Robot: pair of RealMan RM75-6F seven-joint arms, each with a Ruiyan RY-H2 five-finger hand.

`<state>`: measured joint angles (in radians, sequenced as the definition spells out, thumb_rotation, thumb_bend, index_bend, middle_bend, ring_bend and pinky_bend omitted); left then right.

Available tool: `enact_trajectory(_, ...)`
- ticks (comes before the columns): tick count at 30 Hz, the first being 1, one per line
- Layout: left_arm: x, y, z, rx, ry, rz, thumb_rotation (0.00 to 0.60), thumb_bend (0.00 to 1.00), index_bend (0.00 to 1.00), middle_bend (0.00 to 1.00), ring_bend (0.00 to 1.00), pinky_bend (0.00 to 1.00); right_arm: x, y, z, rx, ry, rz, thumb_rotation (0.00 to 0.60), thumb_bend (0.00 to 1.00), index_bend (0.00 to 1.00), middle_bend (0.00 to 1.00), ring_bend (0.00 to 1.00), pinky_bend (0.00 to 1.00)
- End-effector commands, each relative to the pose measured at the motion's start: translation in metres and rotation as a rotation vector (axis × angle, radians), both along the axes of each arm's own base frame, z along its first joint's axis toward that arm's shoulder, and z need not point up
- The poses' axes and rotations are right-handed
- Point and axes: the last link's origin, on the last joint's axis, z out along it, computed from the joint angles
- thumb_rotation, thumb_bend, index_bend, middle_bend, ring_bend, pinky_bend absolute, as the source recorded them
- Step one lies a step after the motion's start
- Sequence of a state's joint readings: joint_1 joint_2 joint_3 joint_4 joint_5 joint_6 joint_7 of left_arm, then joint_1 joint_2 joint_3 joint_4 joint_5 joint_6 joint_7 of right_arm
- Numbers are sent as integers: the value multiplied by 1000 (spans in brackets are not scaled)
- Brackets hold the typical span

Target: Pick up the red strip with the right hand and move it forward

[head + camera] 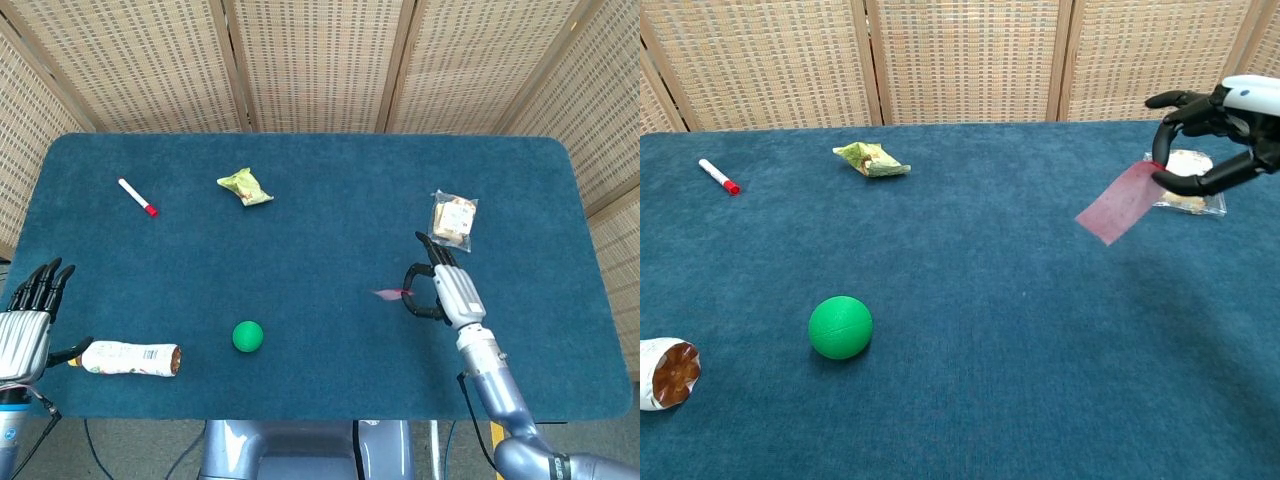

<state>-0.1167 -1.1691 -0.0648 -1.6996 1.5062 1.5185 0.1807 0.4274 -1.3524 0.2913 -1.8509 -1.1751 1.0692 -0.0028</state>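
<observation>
At the far left, the left hand (24, 325) stays idle at the table (320, 190) edge with fingers straight and apart, holding nothing, raised well above the cap end of a tipped bottle (128, 358); it has no part in this task. Moving right, a green ball (841, 327) sits well clear of the work. Further right, the red strip (1121, 203) hangs above the table, off the cloth, pinched at one end by the right hand (1218, 135) between thumb and curled fingers. That end grip likely leaves the rest free. Its long axis slopes down and leftward from the pinch, free end lowest.
</observation>
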Motion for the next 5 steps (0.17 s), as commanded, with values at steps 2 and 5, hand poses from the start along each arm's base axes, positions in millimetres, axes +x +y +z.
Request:
enact_trajectory(2,1,-1,-1,0,0,-8,600,66,0,0,0,125,0,31,3,74,-66,26,600,544,611,36,0,0)
enact_trajectory(5,2,-2,0,5,-5,-14,600,66,0,0,0,125,-1,40,6,91,-86,36,600,544,613,35,0,0)
